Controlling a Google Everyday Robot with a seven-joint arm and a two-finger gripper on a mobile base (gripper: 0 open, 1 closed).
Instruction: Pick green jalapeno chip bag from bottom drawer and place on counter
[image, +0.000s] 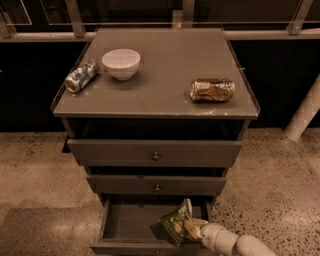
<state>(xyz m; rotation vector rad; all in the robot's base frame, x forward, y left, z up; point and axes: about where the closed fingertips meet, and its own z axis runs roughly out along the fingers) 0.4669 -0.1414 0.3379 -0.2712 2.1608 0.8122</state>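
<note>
The green jalapeno chip bag (176, 223) is crumpled and stands on edge at the right side of the open bottom drawer (125, 220). My gripper (191, 227) reaches in from the lower right on a white arm and is shut on the bag's right side. The bag is lifted a little off the drawer floor. The counter (165, 75) is the flat grey top of the cabinet, above the three drawers.
On the counter lie a white bowl (121, 63), a silver can (81, 75) on its side at the left, and a brown-gold crushed can (212, 89) at the right. The top drawer (155, 152) and middle drawer (157, 184) are partly pulled out above the bag.
</note>
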